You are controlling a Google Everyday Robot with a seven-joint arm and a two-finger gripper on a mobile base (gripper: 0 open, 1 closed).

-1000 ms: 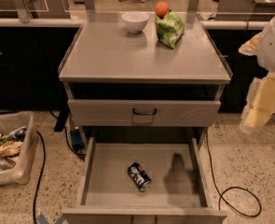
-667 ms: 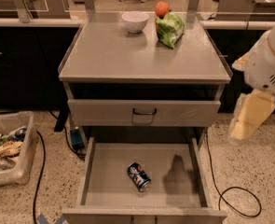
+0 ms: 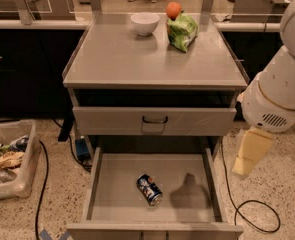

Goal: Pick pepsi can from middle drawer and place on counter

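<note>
The pepsi can (image 3: 149,189) lies on its side on the floor of the open middle drawer (image 3: 112,184), near the middle and a little toward the front. The counter (image 3: 137,54) is the grey cabinet top above it. My gripper (image 3: 248,153) hangs from the white arm (image 3: 279,91) at the right, outside the drawer's right wall and above floor level. It holds nothing that I can see. It is well to the right of the can and casts a shadow on the drawer floor right of the can.
On the counter's back part stand a white bowl (image 3: 144,23), an orange (image 3: 173,9) and a green chip bag (image 3: 182,30). The closed upper drawer front with a loop handle (image 3: 154,120) sits above the open drawer. A clear bin of trash (image 3: 7,156) stands on the floor at left. Cables (image 3: 254,214) lie on the floor.
The arm and gripper have moved down, outside the drawer's right side. The can has not moved.
</note>
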